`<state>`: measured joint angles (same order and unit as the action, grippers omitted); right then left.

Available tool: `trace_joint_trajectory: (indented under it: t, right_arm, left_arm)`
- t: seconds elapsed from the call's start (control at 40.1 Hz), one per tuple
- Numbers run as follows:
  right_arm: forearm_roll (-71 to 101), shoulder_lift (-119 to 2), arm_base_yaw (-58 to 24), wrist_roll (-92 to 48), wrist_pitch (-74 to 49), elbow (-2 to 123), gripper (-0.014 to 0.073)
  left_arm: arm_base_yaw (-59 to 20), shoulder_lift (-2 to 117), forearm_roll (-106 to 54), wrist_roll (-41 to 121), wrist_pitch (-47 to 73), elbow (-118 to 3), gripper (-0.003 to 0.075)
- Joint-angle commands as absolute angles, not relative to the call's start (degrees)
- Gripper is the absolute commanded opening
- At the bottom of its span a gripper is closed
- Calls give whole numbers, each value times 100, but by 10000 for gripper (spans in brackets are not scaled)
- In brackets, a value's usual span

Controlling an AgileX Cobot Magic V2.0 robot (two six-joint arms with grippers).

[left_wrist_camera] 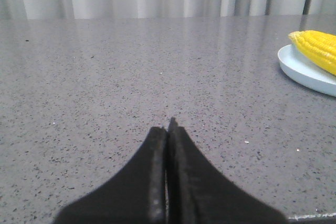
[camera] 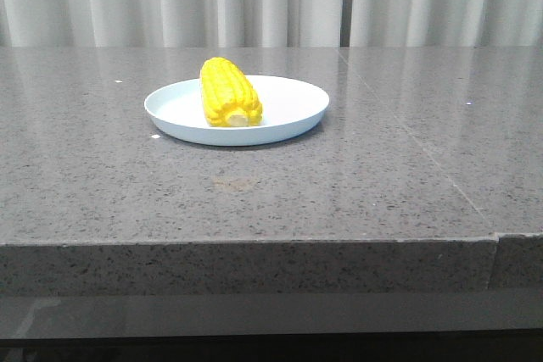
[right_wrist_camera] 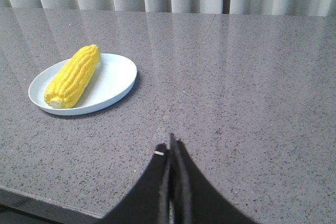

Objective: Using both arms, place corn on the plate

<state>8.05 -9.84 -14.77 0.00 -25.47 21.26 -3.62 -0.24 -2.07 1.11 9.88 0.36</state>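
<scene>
corn (camera: 229, 92) was lying on the plate (camera: 297, 103), so job looked done. my left gripper (left_wrist_camera: 167, 125) and right gripper (right_wrist_camera: 171, 142) were both closed, holding nothing.

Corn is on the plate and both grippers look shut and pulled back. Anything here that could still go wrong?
Little. The corn lies on the left part of the plate, near the low rim, so a bump could roll it off. The left gripper and right gripper are shut and empty, well above the table; a careless sweep toward the plate might nudge it.
</scene>
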Motion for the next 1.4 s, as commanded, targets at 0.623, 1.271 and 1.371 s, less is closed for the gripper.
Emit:
trace_joint_trajectory:
  t: [0.623,1.271,1.371]
  right_arm:
    - [761,-1045,-1445,-63,-2054,2269,-68]
    - [590,13,234,-63,-897,231,-68]
    - [590,130,329,-63,-841,-58,-68]
  left_arm:
    - [-350,-141,-249,98,504,45,-20]
    - [-350,-141,-249,98,504,45,-20]
    - [-350,-141,-249,98,504,45,-20]
